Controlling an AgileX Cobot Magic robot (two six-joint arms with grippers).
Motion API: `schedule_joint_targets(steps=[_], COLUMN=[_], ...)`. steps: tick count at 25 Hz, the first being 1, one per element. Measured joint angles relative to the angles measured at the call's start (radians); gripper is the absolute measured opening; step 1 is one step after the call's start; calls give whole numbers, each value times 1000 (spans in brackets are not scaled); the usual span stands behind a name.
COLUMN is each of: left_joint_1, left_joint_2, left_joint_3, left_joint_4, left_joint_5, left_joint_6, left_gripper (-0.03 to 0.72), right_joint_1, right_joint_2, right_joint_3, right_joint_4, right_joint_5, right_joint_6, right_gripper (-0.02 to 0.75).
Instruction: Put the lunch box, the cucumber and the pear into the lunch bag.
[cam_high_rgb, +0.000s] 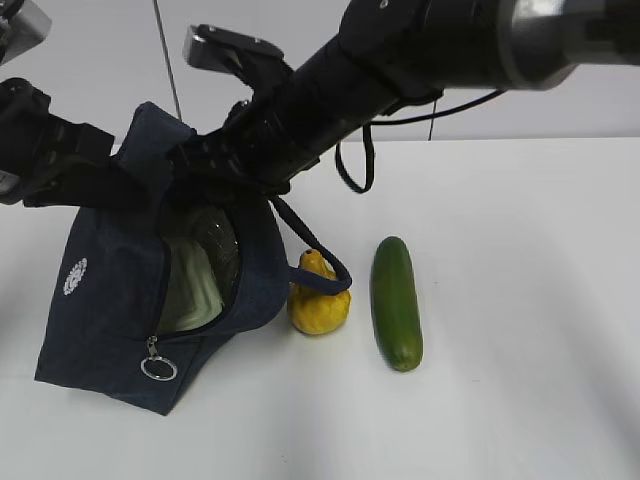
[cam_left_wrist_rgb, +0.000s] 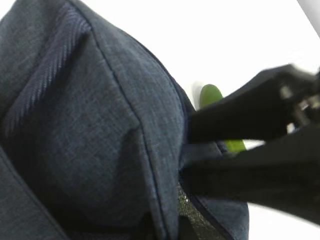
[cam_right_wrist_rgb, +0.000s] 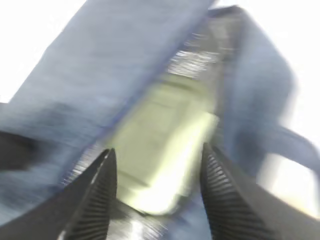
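We see the pale, smooth-lidded lunch box (cam_right_wrist_rgb: 160, 150) inside the navy fabric lunch bag (cam_high_rgb: 110, 300), between the right gripper (cam_right_wrist_rgb: 157, 170)'s spread ribbed fingers (cam_right_wrist_rgb: 102, 195), ungripped.

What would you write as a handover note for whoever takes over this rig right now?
Left gripper: in plain view at the left of the lunch bag, apparently pinching its top fabric to hold the opening up.
Right gripper: jaws apart just above the lunch box, nothing between them.
Done: lunch box sits inside the bag, pale lid visible through the opening.
Left: the pear lies on the table against the bag's right side; the cucumber lies just right of it, apart. Both go in next; the zipper is open.
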Motion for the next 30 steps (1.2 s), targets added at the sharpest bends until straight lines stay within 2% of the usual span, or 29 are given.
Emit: schedule_joint_targets(steps=[8,14,16,21,30], left_joint_1=[0,0,0,0,0], left_joint_2=[0,0,0,-1,-5], left_joint_3=[0,0,0,0,0], left_joint_4=[3,11,12,13,13], left_joint_5=[1,2,2,2,4], left_joint_6=[0,0,0,0,0], left_gripper=[22,22,22,22,22], right_joint_1=[-102,-127,-129,-129,-129], right_joint_2=[-52,-59,-59,-56,34], right_joint_3=[-11,-11,-11,-11,-11], right_joint_4=[-294,-638,-703,-772,-709], right_joint_5=[110,241,276,346,418], right_joint_6=[265,489,533,660,785], right_gripper=[421,421,421,421,423])
